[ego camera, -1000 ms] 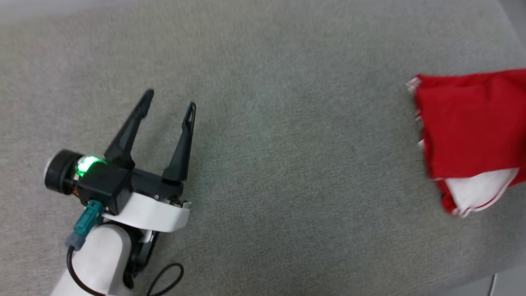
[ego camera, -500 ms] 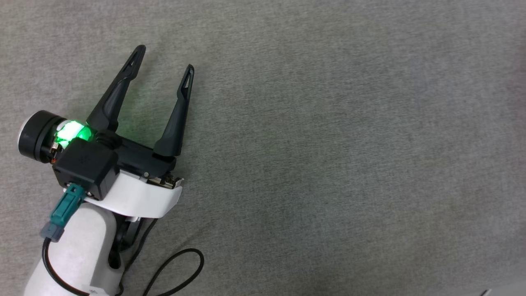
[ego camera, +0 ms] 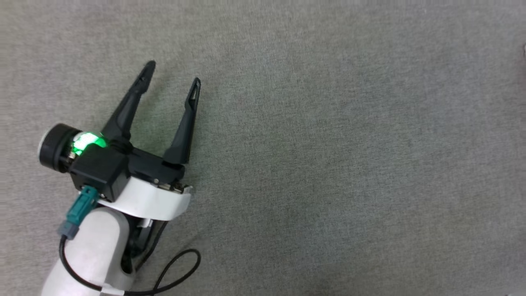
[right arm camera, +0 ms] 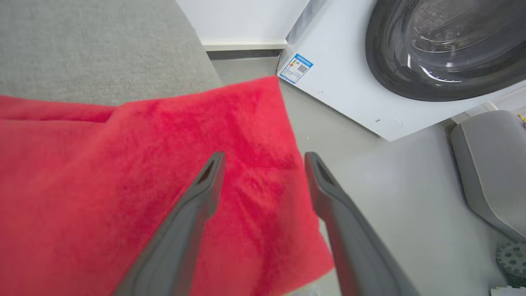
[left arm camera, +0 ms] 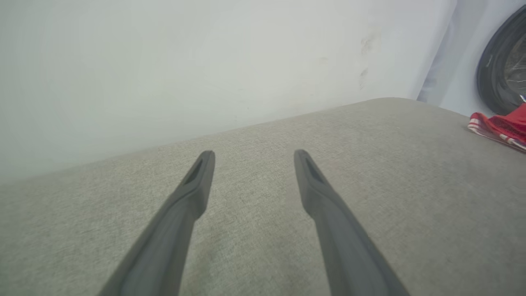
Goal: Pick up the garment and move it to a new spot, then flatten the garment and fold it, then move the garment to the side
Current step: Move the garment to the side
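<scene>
Garment [right arm camera: 123, 185]: lay seemingly folded at table [ego camera: 328, 144] edge, corner apparently overhanging floor [right arm camera: 370, 185], beneath right end effector [right arm camera: 264, 157], spread, pinching nothing. Left end effector [ego camera: 173, 72]: spread, empty, well apart. Step judged: final move aside, apparently done. Next called for: lifting clear without snagging cloth.

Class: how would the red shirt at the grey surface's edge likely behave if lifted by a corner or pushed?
The garment looks soft and creased, so it would probably droop when lifted. On the textured grey surface it likely bunches rather than slides. Its corner reaches the edge, so a push might drop it.
</scene>
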Tool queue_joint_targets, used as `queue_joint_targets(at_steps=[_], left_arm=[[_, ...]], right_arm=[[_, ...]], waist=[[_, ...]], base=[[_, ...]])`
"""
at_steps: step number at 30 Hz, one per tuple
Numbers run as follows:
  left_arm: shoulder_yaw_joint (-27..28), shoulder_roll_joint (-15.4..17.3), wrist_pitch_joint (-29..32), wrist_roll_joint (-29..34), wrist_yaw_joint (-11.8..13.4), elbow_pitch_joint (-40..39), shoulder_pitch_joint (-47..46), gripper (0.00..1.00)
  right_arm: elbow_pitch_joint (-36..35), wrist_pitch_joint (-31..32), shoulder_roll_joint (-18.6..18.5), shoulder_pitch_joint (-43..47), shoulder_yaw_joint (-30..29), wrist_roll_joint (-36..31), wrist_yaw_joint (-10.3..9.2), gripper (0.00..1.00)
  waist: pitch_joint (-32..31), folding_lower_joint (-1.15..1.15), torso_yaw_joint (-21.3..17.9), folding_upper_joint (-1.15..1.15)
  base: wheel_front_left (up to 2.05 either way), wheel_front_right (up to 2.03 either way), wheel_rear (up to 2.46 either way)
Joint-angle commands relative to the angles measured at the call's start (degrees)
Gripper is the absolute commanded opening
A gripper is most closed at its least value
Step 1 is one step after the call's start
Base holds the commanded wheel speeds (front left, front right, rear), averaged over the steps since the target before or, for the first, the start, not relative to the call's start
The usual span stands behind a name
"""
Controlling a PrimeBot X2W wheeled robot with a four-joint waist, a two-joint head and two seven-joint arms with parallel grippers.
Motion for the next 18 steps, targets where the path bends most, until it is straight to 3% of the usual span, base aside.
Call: queue_joint_targets(at_steps=[1,10,18], left_arm=[[-0.24,-0.57,-0.64,-0.4,0.31,0.99,1.29,1.0],[-0.7,-3.82,-2.03,-2.4,1.83,5.56,6.07,1.0],[0.52,-6.14,-2.6,-4.36,3.91,9.85,12.15,1.0]], right_arm=[[0.82,-2.42,-0.76,-0.58,-0.11,-0.51,-0.09,1.0],[4.95,-11.06,-1.64,3.34,4.21,2.3,-0.09,1.0],[3.61,-17.59,2.28,11.11,8.05,8.29,-0.09,1.0]], waist=[[-3.15,-0.01,0.54,0.0],[-13.0,-0.01,2.35,0.0],[-21.44,-0.01,5.03,0.0]], base=[[0.0,0.0,0.0],[0.0,0.0,0.0],[0.0,0.0,0.0]])
